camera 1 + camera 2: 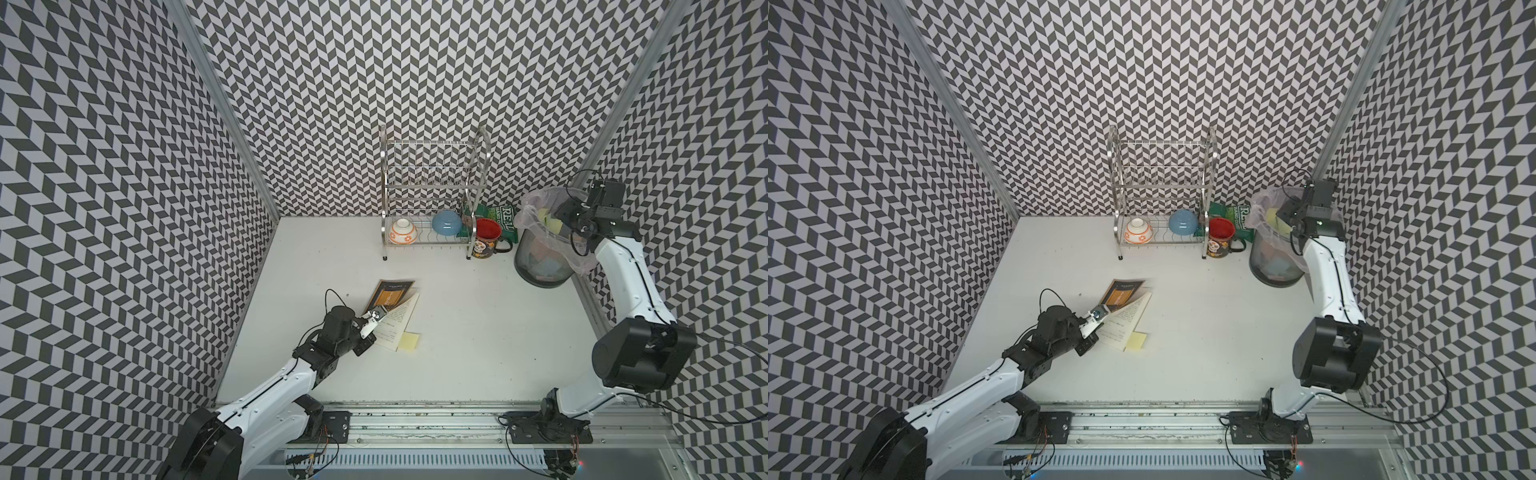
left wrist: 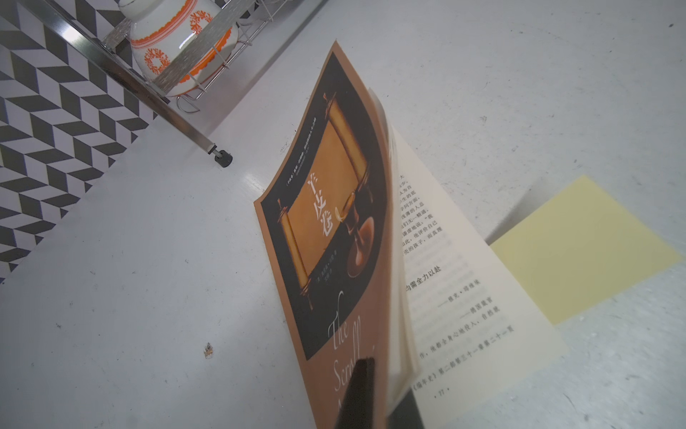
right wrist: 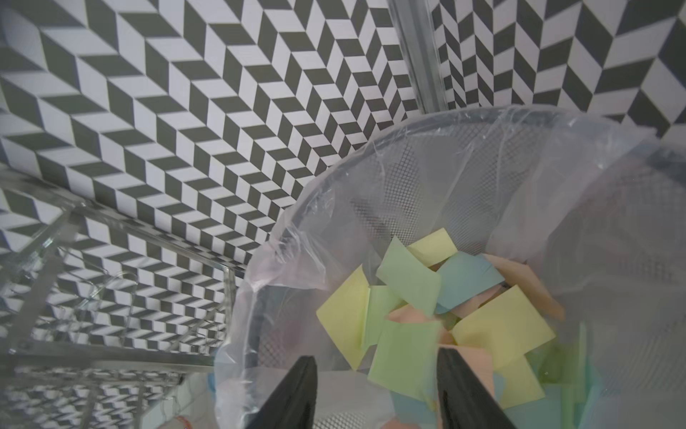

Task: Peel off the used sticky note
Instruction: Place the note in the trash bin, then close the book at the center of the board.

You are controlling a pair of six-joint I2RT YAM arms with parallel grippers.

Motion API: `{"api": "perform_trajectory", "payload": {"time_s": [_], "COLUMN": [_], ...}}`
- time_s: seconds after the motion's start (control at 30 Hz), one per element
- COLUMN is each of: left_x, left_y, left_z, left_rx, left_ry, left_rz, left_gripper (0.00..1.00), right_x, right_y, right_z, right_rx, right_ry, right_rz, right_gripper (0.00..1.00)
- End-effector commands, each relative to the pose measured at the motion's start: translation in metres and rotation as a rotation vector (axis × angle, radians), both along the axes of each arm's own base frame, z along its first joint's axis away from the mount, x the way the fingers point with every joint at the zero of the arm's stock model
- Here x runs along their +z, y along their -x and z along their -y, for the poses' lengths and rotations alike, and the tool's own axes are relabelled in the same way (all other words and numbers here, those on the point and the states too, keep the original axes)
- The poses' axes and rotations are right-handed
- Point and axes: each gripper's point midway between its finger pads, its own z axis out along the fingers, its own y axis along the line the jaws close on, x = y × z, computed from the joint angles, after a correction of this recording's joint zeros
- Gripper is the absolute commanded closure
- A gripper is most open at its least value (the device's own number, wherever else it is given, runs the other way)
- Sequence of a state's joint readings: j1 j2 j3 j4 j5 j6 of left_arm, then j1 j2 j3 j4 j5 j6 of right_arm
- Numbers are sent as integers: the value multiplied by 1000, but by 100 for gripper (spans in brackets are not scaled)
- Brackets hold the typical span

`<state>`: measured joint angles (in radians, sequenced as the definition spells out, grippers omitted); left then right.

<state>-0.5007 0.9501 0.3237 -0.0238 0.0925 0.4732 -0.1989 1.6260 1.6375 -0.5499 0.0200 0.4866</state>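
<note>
Near left end effector (image 1: pixel 379 314), sticky note (image 1: pixel 408 341)

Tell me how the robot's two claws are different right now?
The left gripper is shut, pinching the book; the right gripper is open and holds nothing. The left gripper sits low by the table; the right gripper hangs over the bin of sticky notes. Both have black fingers.
</note>
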Motion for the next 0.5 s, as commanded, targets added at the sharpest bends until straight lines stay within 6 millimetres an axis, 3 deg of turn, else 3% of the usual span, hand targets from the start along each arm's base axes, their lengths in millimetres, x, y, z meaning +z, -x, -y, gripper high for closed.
{"api": "perform_trajectory", "payload": {"time_s": [0.0,0.13,0.27,0.37,0.47], "left_x": [4,4,5,6,11], "left_y": [-1,-1,1,3,11], "left_z": [2,3,5,9,18], "left_rx": [-3,-6,-29,-71,-162], "left_ry": [13,14,12,-8,-37], "left_rz": [-11,-14,-16,-31,-100], "left_gripper": [100,100,96,69,46], "right_x": [60,85,103,105,82], "right_y": [1,11,26,41,55], "right_z": [-4,-16,-43,-77,-125], "right_rx": [35,79,171,250,355], "right_ry": [37,24,-2,-18,-56], "right_rz": [152,216,262,285,269], "right_gripper": [31,30,29,29,28]}}
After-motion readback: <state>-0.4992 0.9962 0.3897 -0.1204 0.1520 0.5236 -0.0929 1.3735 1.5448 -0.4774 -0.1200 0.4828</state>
